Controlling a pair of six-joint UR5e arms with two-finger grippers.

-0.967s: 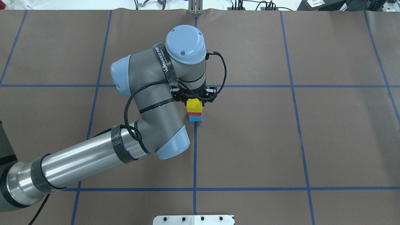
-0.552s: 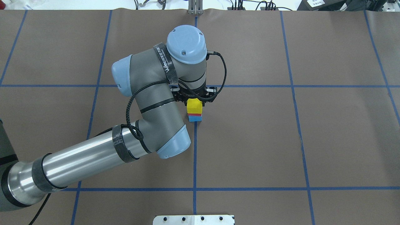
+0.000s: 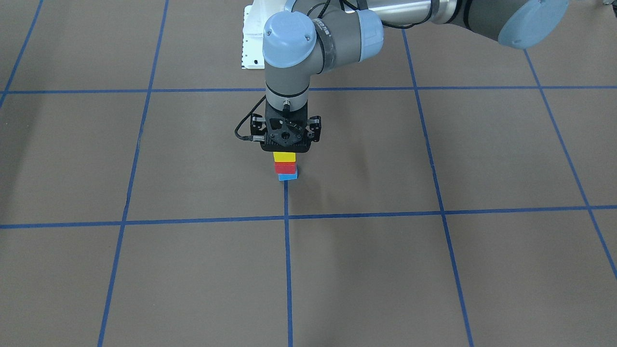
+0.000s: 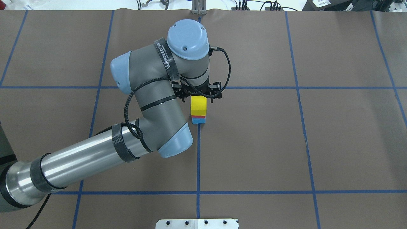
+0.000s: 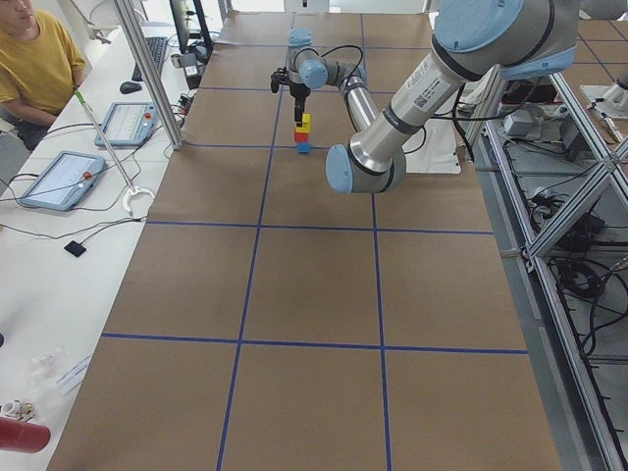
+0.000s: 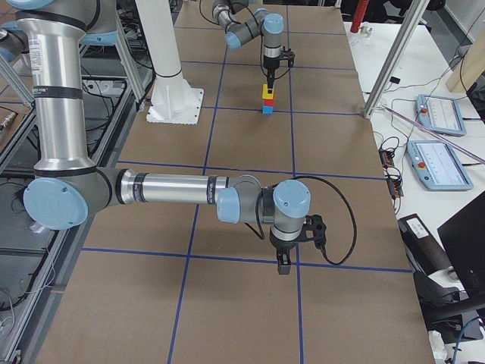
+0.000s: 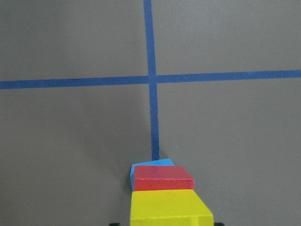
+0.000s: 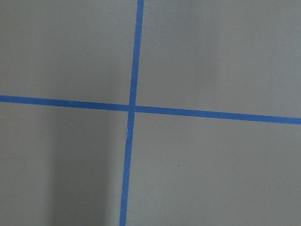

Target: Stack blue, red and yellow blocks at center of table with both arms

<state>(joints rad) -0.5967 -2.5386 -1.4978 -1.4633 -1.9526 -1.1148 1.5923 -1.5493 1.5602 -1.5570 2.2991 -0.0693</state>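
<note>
The yellow block (image 4: 198, 106) sits on the red block (image 4: 198, 117), which sits on the blue block (image 4: 198, 121), at the table's centre by the tape line. In the left wrist view the yellow block (image 7: 169, 209), the red block (image 7: 162, 179) and the blue block (image 7: 150, 165) stand as one stack. My left gripper (image 4: 198, 95) is open just above the yellow block, with its fingertips flanking the block's top. My right gripper (image 6: 283, 265) shows only in the exterior right view, low over bare table, and I cannot tell whether it is open or shut.
The white base plate (image 4: 197, 223) lies at the near table edge. Blue tape lines (image 4: 198, 159) divide the brown table. An operator (image 5: 34, 59) and tablets (image 5: 61, 179) are along the far side, beside metal posts (image 5: 147, 74).
My left arm has risen a little from the stack, uncovering more of the yellow block's top. The three blocks have stayed in place.
</note>
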